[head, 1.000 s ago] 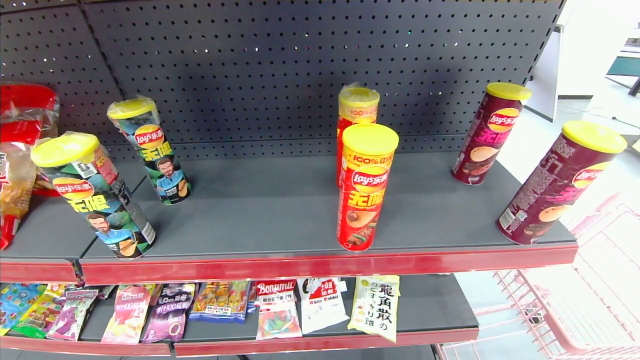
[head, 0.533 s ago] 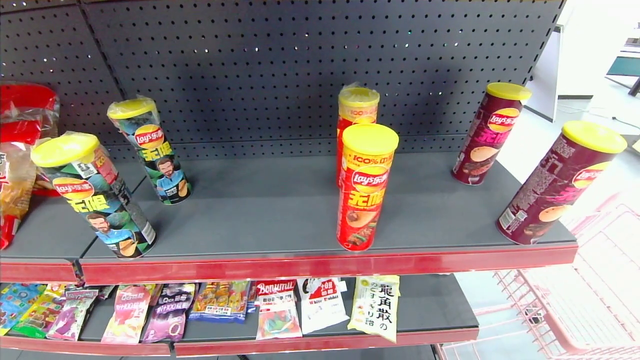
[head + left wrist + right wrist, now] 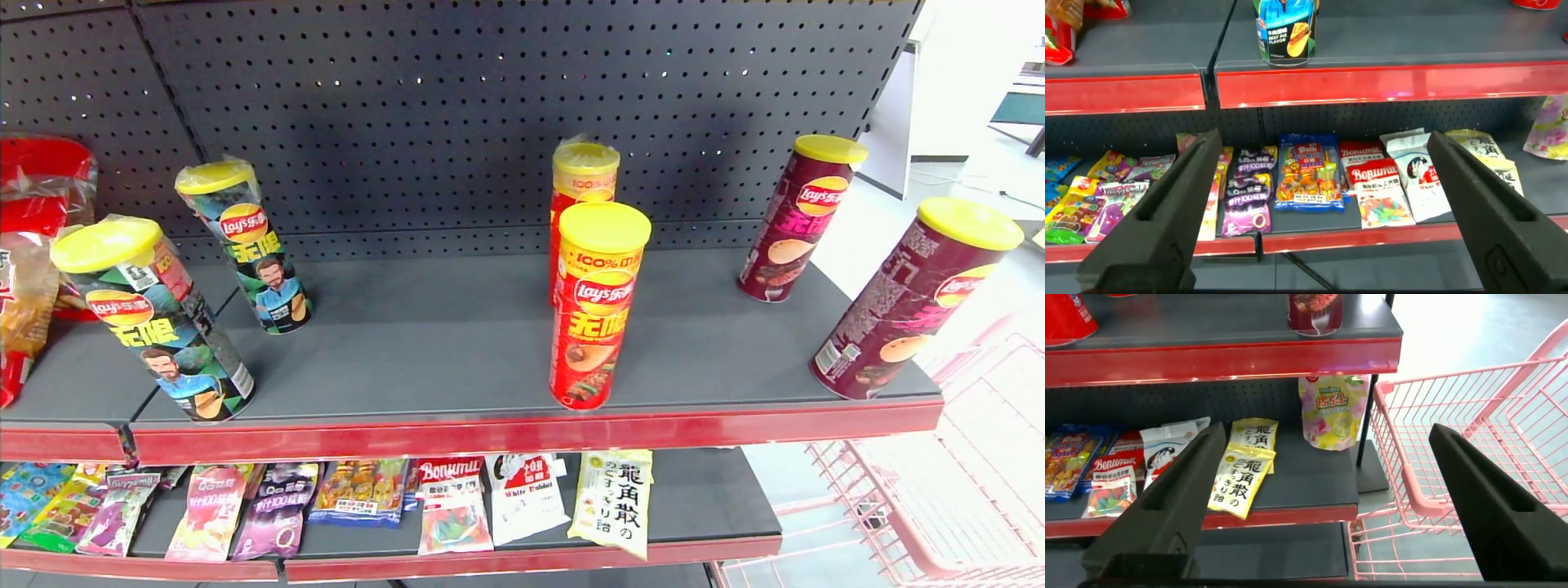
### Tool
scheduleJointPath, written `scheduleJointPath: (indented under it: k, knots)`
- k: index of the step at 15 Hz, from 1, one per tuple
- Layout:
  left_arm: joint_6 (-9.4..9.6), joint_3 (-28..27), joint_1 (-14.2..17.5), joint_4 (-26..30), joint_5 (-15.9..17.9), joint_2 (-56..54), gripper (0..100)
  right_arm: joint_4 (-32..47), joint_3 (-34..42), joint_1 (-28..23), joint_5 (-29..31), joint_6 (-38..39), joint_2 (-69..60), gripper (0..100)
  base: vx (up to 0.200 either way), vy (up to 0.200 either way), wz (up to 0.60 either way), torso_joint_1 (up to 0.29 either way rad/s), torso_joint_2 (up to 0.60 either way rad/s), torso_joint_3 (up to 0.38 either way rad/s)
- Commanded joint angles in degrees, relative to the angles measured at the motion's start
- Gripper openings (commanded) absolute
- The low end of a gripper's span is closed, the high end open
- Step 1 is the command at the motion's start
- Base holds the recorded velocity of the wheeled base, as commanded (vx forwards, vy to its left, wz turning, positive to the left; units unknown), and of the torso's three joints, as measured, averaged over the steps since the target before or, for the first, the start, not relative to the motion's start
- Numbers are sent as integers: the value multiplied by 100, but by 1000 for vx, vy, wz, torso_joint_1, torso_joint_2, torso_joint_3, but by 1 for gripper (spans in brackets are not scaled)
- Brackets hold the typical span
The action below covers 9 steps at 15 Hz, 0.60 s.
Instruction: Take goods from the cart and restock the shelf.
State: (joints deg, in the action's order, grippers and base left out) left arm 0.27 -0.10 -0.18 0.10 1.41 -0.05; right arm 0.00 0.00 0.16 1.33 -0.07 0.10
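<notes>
The head view looks down on the upper shelf (image 3: 457, 343), where six chip cans stand upright in pairs. Two green cans (image 3: 151, 318) are at the left of the frame and two red cans (image 3: 596, 306) stand one behind the other at centre. Two maroon cans (image 3: 910, 302) are at the right, the nearer one at the shelf's front corner. The pink cart (image 3: 922, 506) sits in the lower right corner, just beside the shelf's right end.

The wrist views sit lower, facing the lower shelf (image 3: 1315, 239). In the left wrist view the left gripper (image 3: 1323, 143) stands wide open, holding nothing. Its two dark fingers frame a row of flat candy bags (image 3: 1306, 171), and the base of a green can shows at the top centre. In the right wrist view the right gripper (image 3: 1328, 431) is likewise spread wide and empty. Between its fingers lie yellow-and-white bags (image 3: 1245, 465) and a pale bag (image 3: 1331, 408) below the upper shelf's red lip. The cart's wire basket is at the right of that frame, partly behind the right finger.

Against the earlier head frames nothing has shifted — cans, bags and cart keep the same places.
</notes>
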Motion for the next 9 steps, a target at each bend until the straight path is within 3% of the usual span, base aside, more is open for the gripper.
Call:
scheduleJointPath:
  k: [1, 7, 9]
  knots:
    - [0, 1, 1, -1, -1, 5, 100, 0, 0, 2, -1, -1, -1, 100, 0, 0, 0, 0, 0, 0]
    - [8, 1, 1, -1, -1, 5, 100, 0, 0, 2, -1, -1, -1, 100, 0, 0, 0, 0, 0, 0]
    - [105, 1, 1, -10, -1, 5, 100, 0, 0, 2, -1, -1, -1, 100, 0, 0, 0, 0, 0, 0]
